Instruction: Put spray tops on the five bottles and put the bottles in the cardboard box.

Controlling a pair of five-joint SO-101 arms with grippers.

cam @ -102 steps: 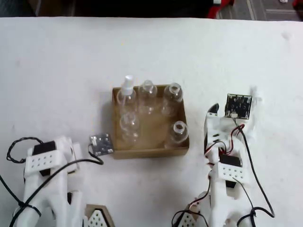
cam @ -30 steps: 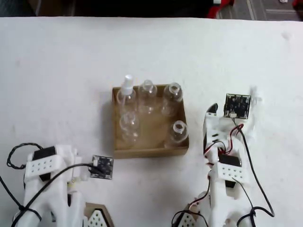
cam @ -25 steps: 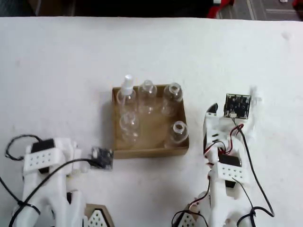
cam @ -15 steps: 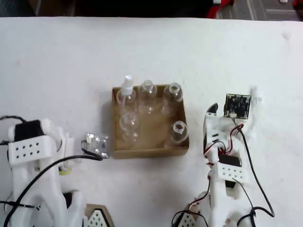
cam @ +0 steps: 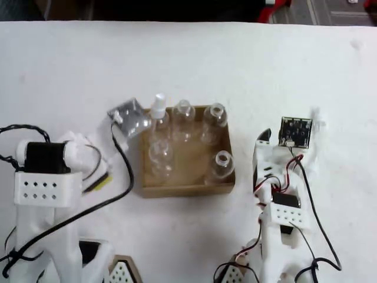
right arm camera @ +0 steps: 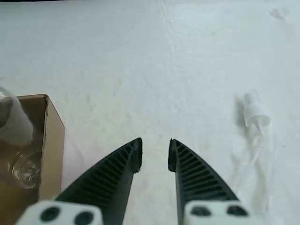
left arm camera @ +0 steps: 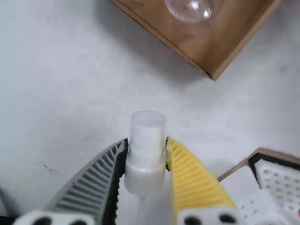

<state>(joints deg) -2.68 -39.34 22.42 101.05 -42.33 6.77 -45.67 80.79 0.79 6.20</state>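
Note:
The cardboard box (cam: 187,190) stands mid-table with five clear bottles in it. One bottle at the box's back left (cam: 158,117) wears a white spray top; the other bottles (cam: 215,116) have bare necks. To the left of the box, above the table, my left gripper (left arm camera: 146,142) is shut on a white spray top (left arm camera: 146,157); the box's corner (left arm camera: 211,70) lies just beyond it. My right gripper (right arm camera: 154,152) stands open and holds nothing, to the right of the box (right arm camera: 47,136). Another spray top (right arm camera: 255,114) lies on the table beyond that gripper.
The white table (cam: 188,59) stretches bare behind the box. Both arm bases sit at the near edge, the left one (cam: 47,236) and the right one (cam: 283,236). Loose black cables (cam: 123,177) trail off the left arm close to the box's left wall.
My left arm has risen and swung; its wrist camera moved from the box's front left corner to its back left. The right arm and the bottles stayed put.

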